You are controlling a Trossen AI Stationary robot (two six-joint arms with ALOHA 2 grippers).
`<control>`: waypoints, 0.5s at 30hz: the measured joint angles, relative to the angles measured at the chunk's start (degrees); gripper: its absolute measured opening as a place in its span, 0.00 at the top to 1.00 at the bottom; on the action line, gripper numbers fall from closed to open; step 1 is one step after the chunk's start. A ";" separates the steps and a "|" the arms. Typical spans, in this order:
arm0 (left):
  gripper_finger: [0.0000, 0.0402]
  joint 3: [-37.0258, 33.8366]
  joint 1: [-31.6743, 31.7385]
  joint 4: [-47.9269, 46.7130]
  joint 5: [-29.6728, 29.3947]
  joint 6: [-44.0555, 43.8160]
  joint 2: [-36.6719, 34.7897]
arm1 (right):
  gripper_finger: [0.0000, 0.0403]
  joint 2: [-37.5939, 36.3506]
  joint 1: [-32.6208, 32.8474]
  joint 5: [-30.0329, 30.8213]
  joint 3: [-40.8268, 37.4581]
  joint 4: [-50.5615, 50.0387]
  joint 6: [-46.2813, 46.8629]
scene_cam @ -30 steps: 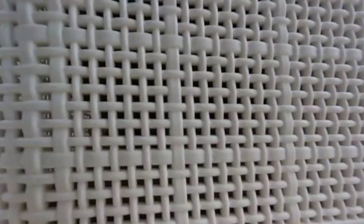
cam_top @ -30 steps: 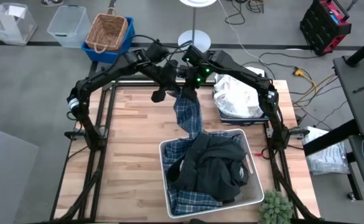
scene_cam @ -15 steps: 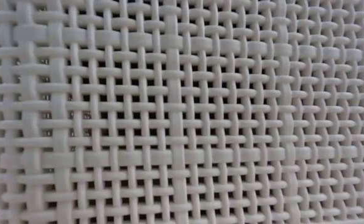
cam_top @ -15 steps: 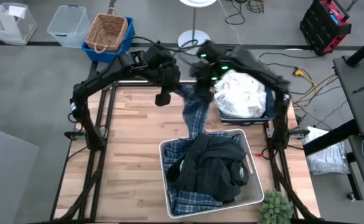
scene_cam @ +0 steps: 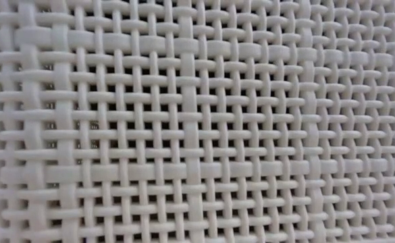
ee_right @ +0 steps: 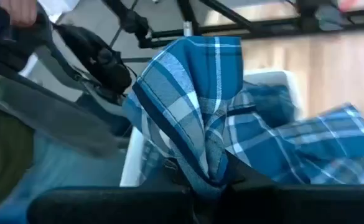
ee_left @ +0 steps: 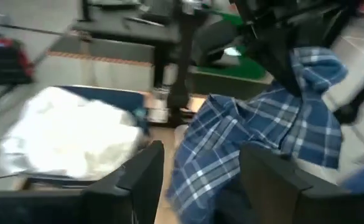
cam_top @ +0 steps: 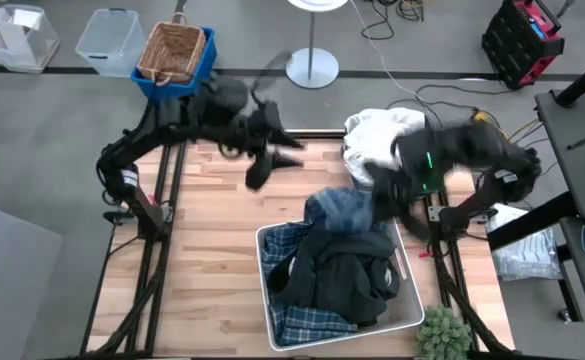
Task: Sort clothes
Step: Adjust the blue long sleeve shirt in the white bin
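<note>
From where I stand, the white woven bin (cam_top: 408, 272) sits nearest on the table (cam_top: 212, 230), heaped with dark garments (cam_top: 347, 270) and more plaid cloth. Just past its far rim, the blue-and-white plaid shirt (cam_top: 340, 210) hangs bunched from the right gripper (ee_right: 200, 180), whose fingers are clamped together on a fold of it, the rest trailing down into the bin. It looks light, limp and prone to snagging on the pile, so a pinch on a thick bunched fold seems wisest. The left gripper (cam_top: 272, 158) hovers farther back over the table, fingers (ee_left: 145, 165) parted and empty, the shirt beyond them. Farthest, white clothes (cam_top: 374, 140) lie heaped in the navy bin (ee_left: 101, 94).
</note>
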 joint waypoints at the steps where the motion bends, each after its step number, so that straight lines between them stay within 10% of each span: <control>1: 0.53 -0.07 -1.71 -0.01 -0.16 -0.53 0.08 | 0.98 -1.22 4.88 4.02 -2.55 3.23 1.89; 7: 0.62 -0.57 -14.33 1.28 -12.21 1.13 4.41 | 0.98 -6.65 23.10 12.88 -22.46 23.69 9.74; 15: 0.76 1.31 -24.86 16.49 -22.93 -2.44 10.37 | 0.98 -18.03 23.25 9.47 -45.54 42.27 26.25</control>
